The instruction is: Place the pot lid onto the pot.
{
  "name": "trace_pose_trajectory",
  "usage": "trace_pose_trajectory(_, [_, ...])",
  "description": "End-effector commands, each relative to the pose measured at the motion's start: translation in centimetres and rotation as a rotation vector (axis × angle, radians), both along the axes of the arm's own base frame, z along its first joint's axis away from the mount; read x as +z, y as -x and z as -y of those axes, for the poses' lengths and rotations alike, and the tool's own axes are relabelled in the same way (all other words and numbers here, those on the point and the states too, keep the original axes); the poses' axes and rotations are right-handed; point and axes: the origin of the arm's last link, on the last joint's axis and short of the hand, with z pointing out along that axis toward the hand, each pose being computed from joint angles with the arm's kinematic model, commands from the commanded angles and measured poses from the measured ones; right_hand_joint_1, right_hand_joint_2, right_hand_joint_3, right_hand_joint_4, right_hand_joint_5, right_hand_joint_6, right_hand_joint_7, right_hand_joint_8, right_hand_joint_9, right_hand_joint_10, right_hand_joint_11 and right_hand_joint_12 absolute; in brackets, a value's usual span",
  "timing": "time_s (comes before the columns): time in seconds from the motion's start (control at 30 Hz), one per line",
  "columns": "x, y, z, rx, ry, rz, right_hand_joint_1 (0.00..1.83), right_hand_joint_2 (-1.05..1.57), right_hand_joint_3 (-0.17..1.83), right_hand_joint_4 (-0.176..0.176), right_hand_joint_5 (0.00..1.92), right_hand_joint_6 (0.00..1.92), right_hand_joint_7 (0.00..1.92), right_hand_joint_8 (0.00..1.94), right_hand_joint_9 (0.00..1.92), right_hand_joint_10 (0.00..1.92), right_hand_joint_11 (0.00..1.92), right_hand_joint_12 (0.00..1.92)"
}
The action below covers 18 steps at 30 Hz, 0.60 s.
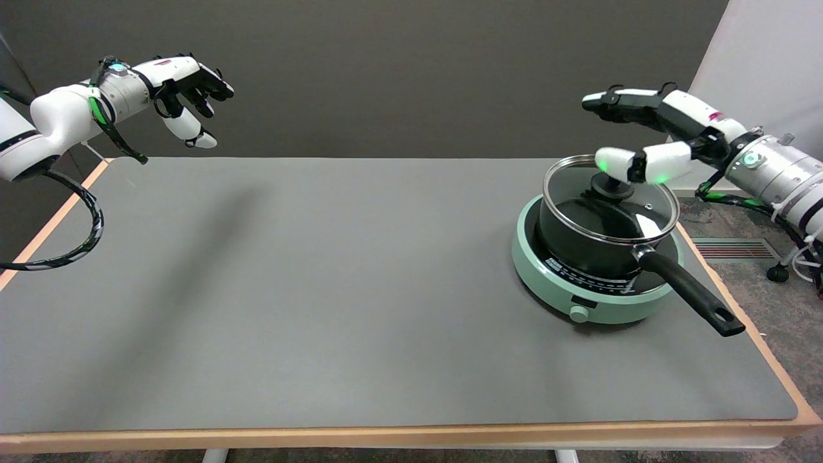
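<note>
The lid (pixel 611 200) is seated on the pot (pixel 595 241), which is carried by the green cooker (pixel 595 302) at the table's (pixel 321 289) right side. The right hand (pixel 649 138) is held open above the knob, grasping nothing. Placement is judged complete; only withdrawal remains.

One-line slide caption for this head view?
Glass pot lid sits on the pot atop a green cooker; right robot hand open above the knob.
</note>
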Motion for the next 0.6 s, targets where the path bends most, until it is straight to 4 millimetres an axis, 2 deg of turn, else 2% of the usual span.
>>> trace_pose_trajectory(0.03, [1.3,-1.8,-2.6,0.240,-0.091,0.488,0.72,0.50,0.99,0.026,0.38,0.18,0.31,0.17,0.25,0.30,0.09,0.53])
trace_pose_trajectory(0.1, [1.9,-1.5,-2.9,0.272,-0.098,0.509,0.68,0.52,1.00,0.017,0.36,0.19,0.30,0.17,0.23,0.32,0.07,0.54])
trace_pose_trajectory(0.23, [2.8,-1.2,-3.5,0.350,-0.082,0.491,0.70,0.52,0.96,-0.003,0.34,0.17,0.28,0.16,0.24,0.25,0.09,0.46])
trace_pose_trajectory(0.4, [3.6,0.2,-3.5,0.419,-0.063,0.590,0.63,0.54,0.92,-0.017,0.33,0.17,0.27,0.17,0.24,0.25,0.08,0.46])
trace_pose_trajectory(0.47, [3.8,1.0,-3.3,0.422,-0.053,0.644,0.55,0.58,0.85,-0.022,0.31,0.17,0.26,0.17,0.24,0.24,0.07,0.46])
trace_pose_trajectory(0.53, [3.9,1.8,-2.9,0.429,-0.038,0.725,0.41,0.57,0.94,-0.035,0.30,0.18,0.25,0.18,0.18,0.34,0.07,0.41])
trace_pose_trajectory(0.6, [4.2,2.5,-2.7,0.444,-0.012,0.802,0.36,0.59,0.94,-0.044,0.30,0.18,0.26,0.17,0.18,0.33,0.07,0.39])
